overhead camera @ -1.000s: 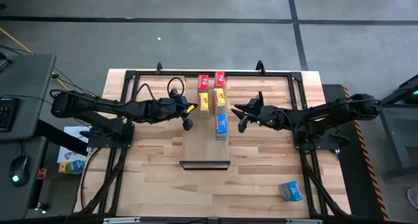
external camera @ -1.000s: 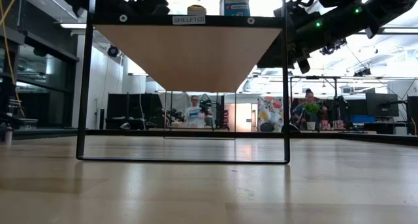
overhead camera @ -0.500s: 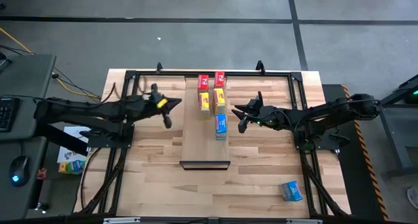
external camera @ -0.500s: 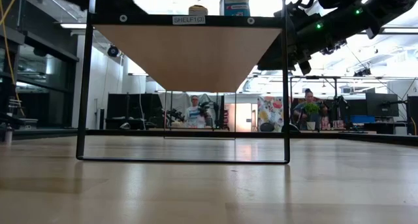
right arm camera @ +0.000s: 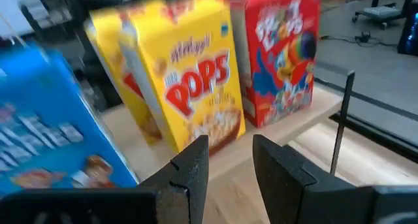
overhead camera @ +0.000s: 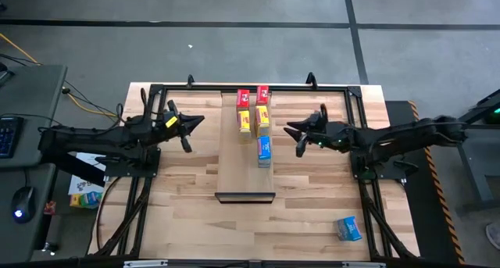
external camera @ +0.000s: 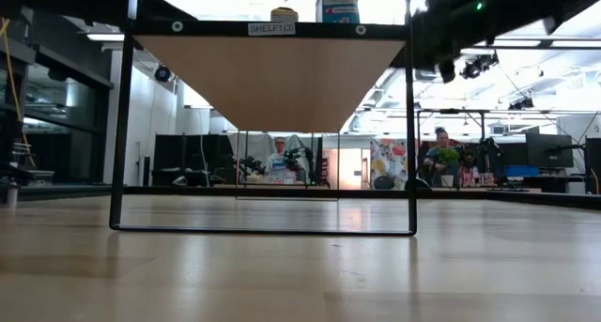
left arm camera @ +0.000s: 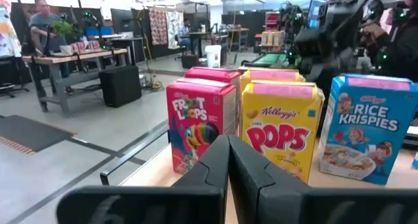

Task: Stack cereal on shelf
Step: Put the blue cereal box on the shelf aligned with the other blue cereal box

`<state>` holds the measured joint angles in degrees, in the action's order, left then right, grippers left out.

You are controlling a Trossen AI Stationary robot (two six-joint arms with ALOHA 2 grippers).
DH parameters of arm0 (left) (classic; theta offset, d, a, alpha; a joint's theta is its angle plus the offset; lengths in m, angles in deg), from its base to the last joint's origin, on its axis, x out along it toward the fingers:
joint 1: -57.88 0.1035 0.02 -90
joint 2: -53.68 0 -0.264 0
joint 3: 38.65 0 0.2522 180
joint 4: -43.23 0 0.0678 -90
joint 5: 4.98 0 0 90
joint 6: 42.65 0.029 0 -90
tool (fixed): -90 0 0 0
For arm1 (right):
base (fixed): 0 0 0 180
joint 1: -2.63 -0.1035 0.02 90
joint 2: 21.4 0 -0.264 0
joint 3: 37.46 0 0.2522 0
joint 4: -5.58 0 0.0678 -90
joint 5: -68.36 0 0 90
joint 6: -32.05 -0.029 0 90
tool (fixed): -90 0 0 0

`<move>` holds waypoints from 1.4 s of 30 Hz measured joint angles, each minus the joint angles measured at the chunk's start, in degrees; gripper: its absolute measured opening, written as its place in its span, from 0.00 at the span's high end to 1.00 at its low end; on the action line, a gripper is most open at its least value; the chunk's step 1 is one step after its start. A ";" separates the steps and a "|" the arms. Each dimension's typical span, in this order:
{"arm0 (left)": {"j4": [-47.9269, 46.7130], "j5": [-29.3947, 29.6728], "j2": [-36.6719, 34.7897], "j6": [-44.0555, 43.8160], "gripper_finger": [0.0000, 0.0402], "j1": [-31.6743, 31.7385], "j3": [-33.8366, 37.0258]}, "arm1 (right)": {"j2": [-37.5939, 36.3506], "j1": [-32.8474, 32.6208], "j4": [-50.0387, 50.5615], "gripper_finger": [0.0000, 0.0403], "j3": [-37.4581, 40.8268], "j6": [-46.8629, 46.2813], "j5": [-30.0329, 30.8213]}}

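- Cereal boxes, five small cardboard ones, stand upright on the long pale-wood shelf board (overhead camera: 238, 162) that runs down the middle of the striped-plank wooden desk (overhead camera: 312, 198): two red boxes (overhead camera: 244, 98) at the far end, two yellow boxes (overhead camera: 244, 121) next, then one blue box (overhead camera: 264, 149) nearest the shelf's dark lip (overhead camera: 244, 196).
- Sixth box, a second blue cardboard one (overhead camera: 348, 228), lies on the desk near its front right corner, well apart from the shelf.
- Left claw (overhead camera: 186, 129) hangs over the desk to the left of the shelf, its dark fingers (left arm camera: 225, 168) pressed together with nothing between them, facing the red and yellow boxes.
- Right claw (overhead camera: 301, 137) hangs just right of the shelf near the blue box; its fingers (right arm camera: 192, 165) stand a narrow gap apart and hold nothing, with a yellow box and a red box ahead of them.
- People sit at benches in the room beyond the desk.
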<state>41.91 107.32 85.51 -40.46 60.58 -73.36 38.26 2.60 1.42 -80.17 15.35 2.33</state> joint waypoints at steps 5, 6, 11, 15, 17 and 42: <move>-0.54 0.66 0.03 2.46 1.00 0.00 0.00 | -4.23 -1.86 17.91 0.72 -8.15 -6.23 -1.78; -0.54 1.01 0.03 3.26 1.00 0.00 0.01 | -3.99 -3.17 24.95 0.72 -11.41 -7.60 -1.61; -0.37 3.15 -0.02 4.44 1.00 0.00 0.00 | 3.53 -10.08 62.12 0.72 -30.47 -18.81 3.65; -0.57 3.81 0.03 4.46 1.00 0.01 0.00 | 11.31 -14.96 87.07 0.71 -42.76 -34.70 1.66; -0.64 3.80 0.03 4.22 1.00 0.00 0.00 | 14.95 -17.21 95.90 0.69 -46.97 -42.12 -2.80; -4.14 3.78 0.03 0.08 1.00 -0.07 0.01 | 29.65 -47.69 105.24 0.27 -51.78 -99.88 -38.21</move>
<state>37.77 111.10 85.54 -40.38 60.51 -73.35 67.92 -45.09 106.67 -131.95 -84.53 -35.88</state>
